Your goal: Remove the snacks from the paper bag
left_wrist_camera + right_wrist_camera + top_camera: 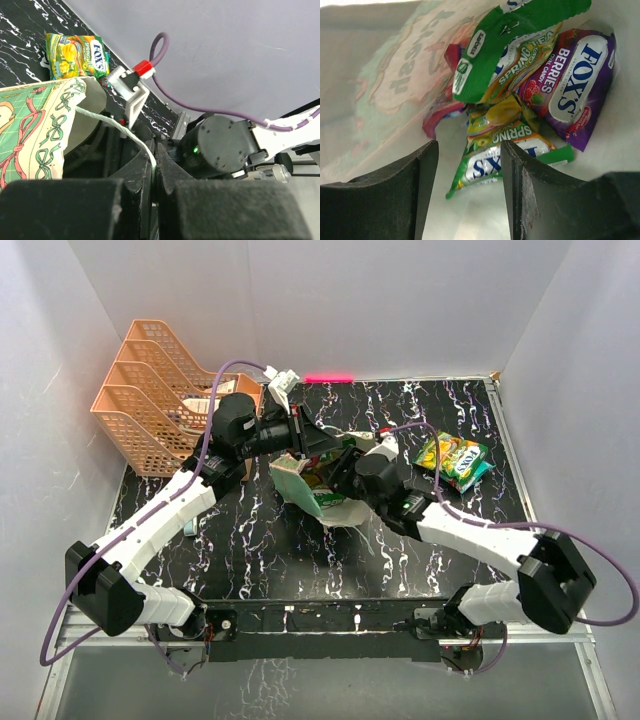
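Done: green packets (455, 462) out, upper right.
Left: more snacks (535, 75) in paper bag (35, 125).
Left gripper (154, 172): pinching handle string (112, 125).
Right gripper (468, 165): spread, empty.

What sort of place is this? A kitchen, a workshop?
Probably a robot test booth in a lab: plain white walls box in a black marbled table, two robot arms are bolted at its near edge, and the paper bag of snacks and peach mesh rack look like props.
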Robot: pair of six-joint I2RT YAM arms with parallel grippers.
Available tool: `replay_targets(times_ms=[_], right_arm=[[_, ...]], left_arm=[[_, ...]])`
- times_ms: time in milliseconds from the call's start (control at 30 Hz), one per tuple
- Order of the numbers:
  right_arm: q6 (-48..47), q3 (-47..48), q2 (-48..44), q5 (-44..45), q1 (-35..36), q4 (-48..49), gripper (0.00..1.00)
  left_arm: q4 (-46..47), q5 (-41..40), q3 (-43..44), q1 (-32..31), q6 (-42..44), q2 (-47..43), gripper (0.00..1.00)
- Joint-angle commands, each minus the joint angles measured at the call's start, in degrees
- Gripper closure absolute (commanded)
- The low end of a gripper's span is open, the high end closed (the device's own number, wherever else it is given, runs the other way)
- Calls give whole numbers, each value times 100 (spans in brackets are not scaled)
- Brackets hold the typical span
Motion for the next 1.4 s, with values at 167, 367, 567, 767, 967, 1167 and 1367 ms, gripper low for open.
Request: replay_targets(times_ms=[167,367,567,767,967,1167,1367], right_arm=[[998,665,717,1560,188,412,43],[1246,760,1029,2088,192,282,47],[1230,960,1352,2281,195,108,63],[1287,1079,1631,2413,194,-211,56],[1673,1065,1688,2559,189,-816,57],[1925,669,1340,2604,196,-1104,58],[990,209,1084,2670,188,-70,56]], left_arm=[[401,258,-10,-40,-190,-314,100],[364,286,-19,-48,-175,-381,100],[308,275,-37,-48,-159,-431,100],[280,267,-37,-48,-150,-457,100],[201,217,-39,-48,-98,-488,100],[12,113,32,-48,70,-487,100],[48,150,33,-48,43,-429,100]])
